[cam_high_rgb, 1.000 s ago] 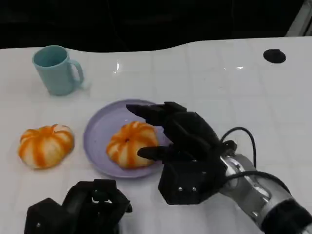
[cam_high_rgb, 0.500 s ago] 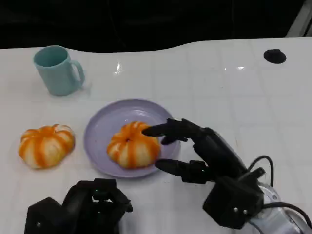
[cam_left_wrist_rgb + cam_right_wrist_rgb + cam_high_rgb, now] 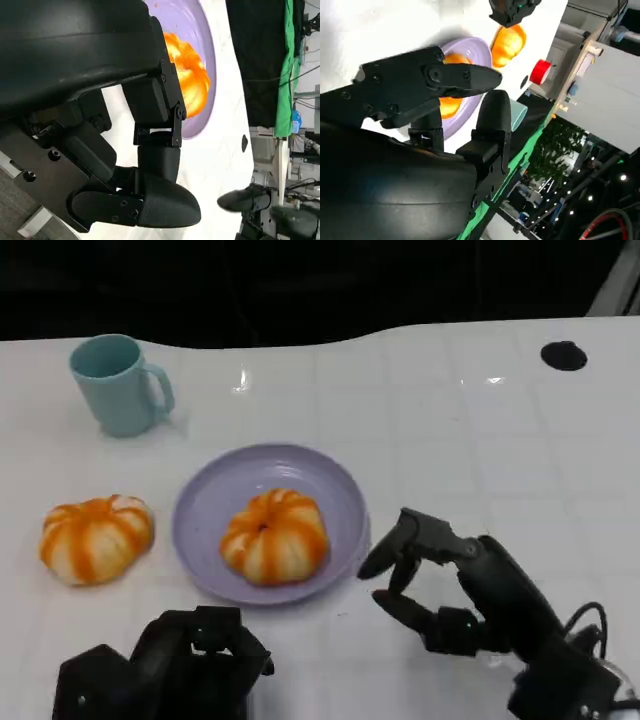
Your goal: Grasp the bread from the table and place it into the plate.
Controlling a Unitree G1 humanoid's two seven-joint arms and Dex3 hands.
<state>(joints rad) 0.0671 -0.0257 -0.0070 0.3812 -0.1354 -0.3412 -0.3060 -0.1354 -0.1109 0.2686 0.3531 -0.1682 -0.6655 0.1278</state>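
Orange bread (image 3: 274, 536) in lilac plate (image 3: 210, 495)

two breads (image 3: 274, 536) (image 3: 96, 538), one plate (image 3: 215, 502), one mug (image 3: 116, 383)

Lab or test studio: green backdrop curtain (image 3: 289, 65), red roll of tape, white table (image 3: 470, 430)

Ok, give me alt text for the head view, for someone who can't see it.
An orange-striped bread sits in a purple plate on a white table, the empty right hand beside it. A second bread and teal mug lie left.
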